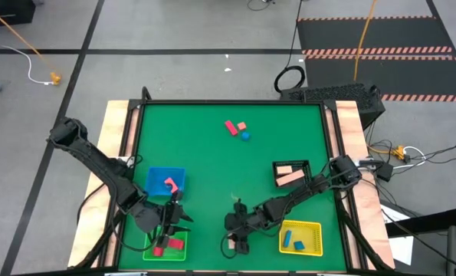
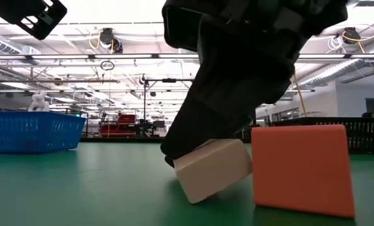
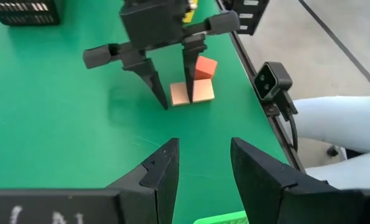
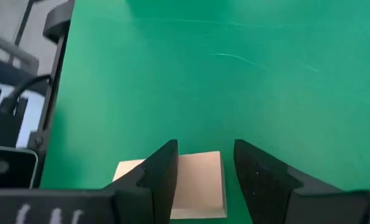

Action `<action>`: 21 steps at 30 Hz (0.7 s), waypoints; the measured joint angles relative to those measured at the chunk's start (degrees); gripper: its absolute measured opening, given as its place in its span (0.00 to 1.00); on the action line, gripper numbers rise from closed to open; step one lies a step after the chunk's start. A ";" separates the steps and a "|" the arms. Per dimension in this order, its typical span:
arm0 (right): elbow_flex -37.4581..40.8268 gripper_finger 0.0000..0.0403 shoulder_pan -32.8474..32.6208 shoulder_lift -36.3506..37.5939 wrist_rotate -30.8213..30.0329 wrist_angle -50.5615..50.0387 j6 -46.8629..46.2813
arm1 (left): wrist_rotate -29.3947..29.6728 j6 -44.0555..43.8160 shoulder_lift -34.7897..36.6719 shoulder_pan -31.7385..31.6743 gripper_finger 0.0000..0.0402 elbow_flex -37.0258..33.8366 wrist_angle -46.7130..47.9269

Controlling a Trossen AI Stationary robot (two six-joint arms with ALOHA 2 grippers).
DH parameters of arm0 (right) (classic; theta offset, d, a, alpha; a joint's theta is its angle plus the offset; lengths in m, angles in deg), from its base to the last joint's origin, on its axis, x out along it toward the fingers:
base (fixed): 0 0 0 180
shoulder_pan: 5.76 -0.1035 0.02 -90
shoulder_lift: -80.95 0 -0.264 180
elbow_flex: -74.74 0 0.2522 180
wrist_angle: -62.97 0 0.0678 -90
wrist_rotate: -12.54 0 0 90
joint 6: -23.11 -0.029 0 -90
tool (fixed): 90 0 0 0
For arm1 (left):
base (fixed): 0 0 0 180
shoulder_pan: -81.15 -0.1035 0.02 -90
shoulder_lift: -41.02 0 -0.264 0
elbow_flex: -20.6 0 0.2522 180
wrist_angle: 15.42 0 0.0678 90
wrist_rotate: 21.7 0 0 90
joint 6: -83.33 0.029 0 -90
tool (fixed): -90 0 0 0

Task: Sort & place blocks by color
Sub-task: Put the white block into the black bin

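Blocks lie scattered over the green tabletop (image 1: pixel 212 165). The right gripper (image 1: pixel 239 244) is down at the near edge, its fingers closed on a cream block (image 4: pixel 191 180); a salmon-pink block (image 2: pixel 302 168) sits just beside that one. The left gripper (image 3: pixel 203 171) hangs over the green tray (image 1: pixel 166 249) at the near-left corner, fingers apart and holding nothing. A red piece lies in the blue tray (image 1: pixel 166 180), tan bars in the black tray (image 1: pixel 291 175), blue pieces in the yellow tray (image 1: pixel 301 238). Three more blocks (image 1: pixel 237 129) rest near the far edge.
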 joint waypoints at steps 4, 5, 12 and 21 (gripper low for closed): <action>-0.12 0.37 0.02 0.30 -0.33 -4.33 6.77 | 1.87 -1.26 0.00 0.49 0.36 0.00 0.00; -0.13 0.37 0.02 0.34 -0.95 -5.58 8.25 | 2.20 -1.37 0.00 0.52 0.36 0.00 -0.03; -0.08 0.37 0.76 0.28 -7.01 -11.50 17.76 | 2.69 -2.37 0.00 0.52 0.36 0.00 -0.09; -0.02 0.37 4.22 0.22 -13.38 -18.43 23.98 | 3.64 -2.79 0.00 0.52 0.36 0.00 -0.15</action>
